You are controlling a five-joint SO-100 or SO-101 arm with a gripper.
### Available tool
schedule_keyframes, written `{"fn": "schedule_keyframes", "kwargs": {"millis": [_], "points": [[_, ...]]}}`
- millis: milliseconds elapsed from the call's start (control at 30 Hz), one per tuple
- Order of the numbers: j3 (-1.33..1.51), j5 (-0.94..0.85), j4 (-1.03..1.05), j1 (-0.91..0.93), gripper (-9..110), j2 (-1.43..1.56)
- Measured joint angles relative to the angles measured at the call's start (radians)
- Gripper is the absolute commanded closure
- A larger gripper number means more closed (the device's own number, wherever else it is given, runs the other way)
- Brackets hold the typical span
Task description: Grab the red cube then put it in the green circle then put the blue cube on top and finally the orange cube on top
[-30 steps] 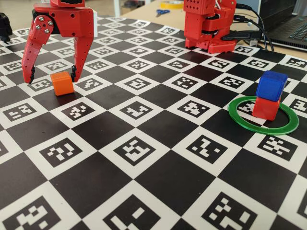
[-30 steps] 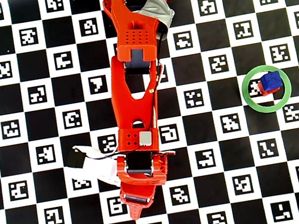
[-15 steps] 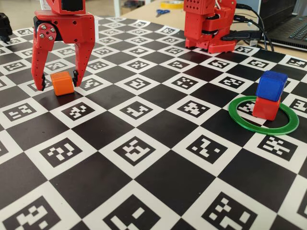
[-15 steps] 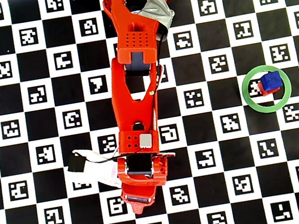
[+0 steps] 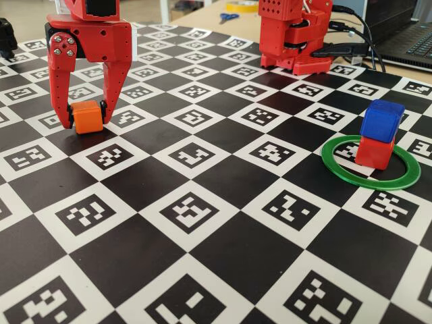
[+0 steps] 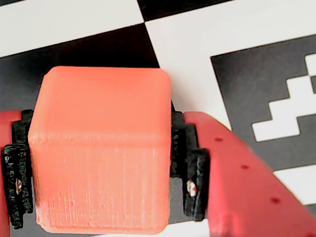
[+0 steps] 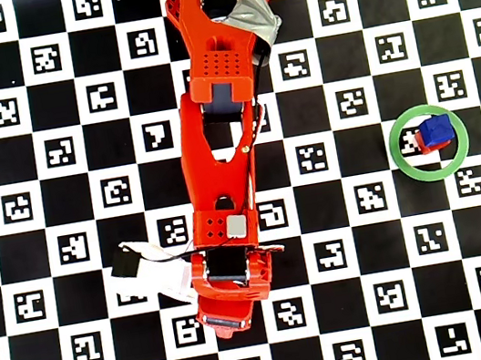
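1. Two cubes are stacked in the fixed view: the blue cube (image 5: 381,120) sits on the red cube (image 5: 375,152), inside the green circle (image 5: 370,163), a thin flat ring at the right. Far left, the gripper (image 5: 86,122) reaches down onto the checkered marker board (image 5: 209,270), both fingers pressed against the sides of the orange cube (image 5: 88,117), which rests on the board. Behind, the red arm base (image 5: 291,34) stands at the board's far edge with black cables (image 5: 351,37) trailing right; scissors (image 5: 229,17) lie on the wooden table beyond.

2. Wrist view, close up: the orange cube (image 6: 101,148) fills the picture, matte, with fine layer lines and rounded edges. Black ridged pads (image 6: 195,185) clamp it on both sides, backed by the red finger (image 6: 247,182).

3. Overhead view: the arm (image 7: 220,165) stretches down the board's middle and hides the orange cube and the fingertips beneath it. The green circle (image 7: 397,154) lies well apart at the right, the blue cube (image 7: 438,130) covering most of the red cube (image 7: 423,145).
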Motion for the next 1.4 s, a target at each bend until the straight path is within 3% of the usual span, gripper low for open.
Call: {"fn": "schedule_keyframes", "kwargs": {"millis": [367, 767, 1067, 1400], "points": [[0.084, -0.031, 0.038, -0.005, 88, 0.061], [0.275, -0.005, 0.167, -0.106, 88, 0.396], [0.426, 0.084, 0.321, -0.302, 88, 0.696], [0.433, 0.215, 0.353, -0.62, 88, 0.851]]}}
